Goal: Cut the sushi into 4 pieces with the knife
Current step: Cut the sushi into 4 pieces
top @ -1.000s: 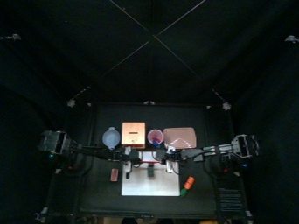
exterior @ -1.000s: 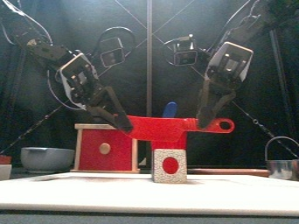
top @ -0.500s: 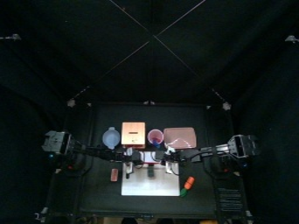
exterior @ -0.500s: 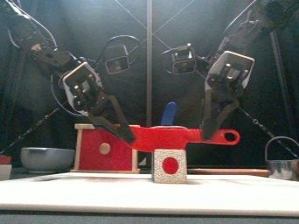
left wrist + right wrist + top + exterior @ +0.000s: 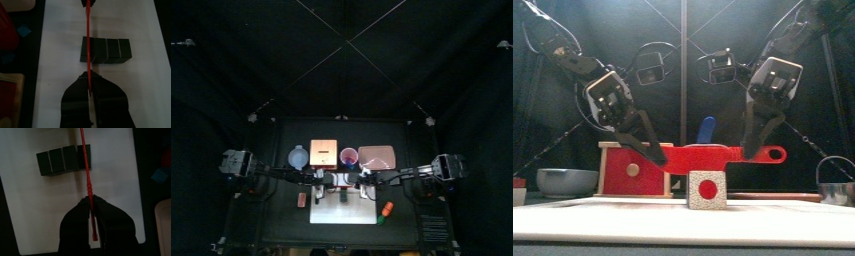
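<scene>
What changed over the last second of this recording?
The left claw and right claw lowered the red knife together; it now hangs close over one end of the sushi roll. Both keep their grip. The roll stays whole and in place on the white board.

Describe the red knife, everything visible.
The red toy knife, plastic by its look, lies level, edge down, held at both ends: the left gripper is shut on the blade tip, the right gripper on the handle, whose holed end sticks out. Its edge sits at the top of the sushi roll, near one end.
</scene>
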Controlling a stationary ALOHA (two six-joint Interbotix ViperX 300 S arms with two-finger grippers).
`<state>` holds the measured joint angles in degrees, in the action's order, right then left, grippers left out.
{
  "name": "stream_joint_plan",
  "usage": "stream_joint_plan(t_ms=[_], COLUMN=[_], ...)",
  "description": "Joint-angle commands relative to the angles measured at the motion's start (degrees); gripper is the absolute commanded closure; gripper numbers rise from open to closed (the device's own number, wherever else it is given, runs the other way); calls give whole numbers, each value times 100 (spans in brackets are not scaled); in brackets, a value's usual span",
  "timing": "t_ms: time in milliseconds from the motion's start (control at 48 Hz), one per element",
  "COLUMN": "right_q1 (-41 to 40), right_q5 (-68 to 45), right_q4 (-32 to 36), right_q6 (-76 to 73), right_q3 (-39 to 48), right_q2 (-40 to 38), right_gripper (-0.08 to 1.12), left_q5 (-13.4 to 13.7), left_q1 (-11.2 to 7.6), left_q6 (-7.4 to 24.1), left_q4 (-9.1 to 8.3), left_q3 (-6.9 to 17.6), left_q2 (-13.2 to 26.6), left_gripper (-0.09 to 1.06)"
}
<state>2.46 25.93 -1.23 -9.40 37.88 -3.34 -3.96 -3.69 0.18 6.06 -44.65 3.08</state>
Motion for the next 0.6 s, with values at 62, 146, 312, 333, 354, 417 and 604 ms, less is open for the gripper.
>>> stream_joint_plan(t_ms=[62, 146, 312, 333, 354, 417, 604], right_q1=[114, 141, 167, 176, 185, 211, 246], right_q5=[35, 35, 70, 79, 88, 105, 141], right_q4=[-35, -35, -18, -18, -9, -18, -35], right_q6=[-35, -35, -114, -114, -123, -132, -141], right_q3=[-79, -105, -167, -167, -167, -167, -167], right_q2=[-26, -26, -26, -26, -26, -26, 9], right_gripper=[84, 84, 84, 84, 84, 84, 84], left_q5=[114, 114, 114, 114, 114, 114, 123], left_q1=[-105, -149, -158, -158, -167, -167, -167], left_q6=[-18, -18, -18, -18, -18, -18, -9], left_q4=[9, 18, 9, 0, 9, 0, 18], left_q3=[62, 70, 105, 105, 105, 114, 114], left_q2=[0, 9, 9, 9, 9, 9, 9], left_gripper=[70, 70, 70, 70, 70, 70, 70])
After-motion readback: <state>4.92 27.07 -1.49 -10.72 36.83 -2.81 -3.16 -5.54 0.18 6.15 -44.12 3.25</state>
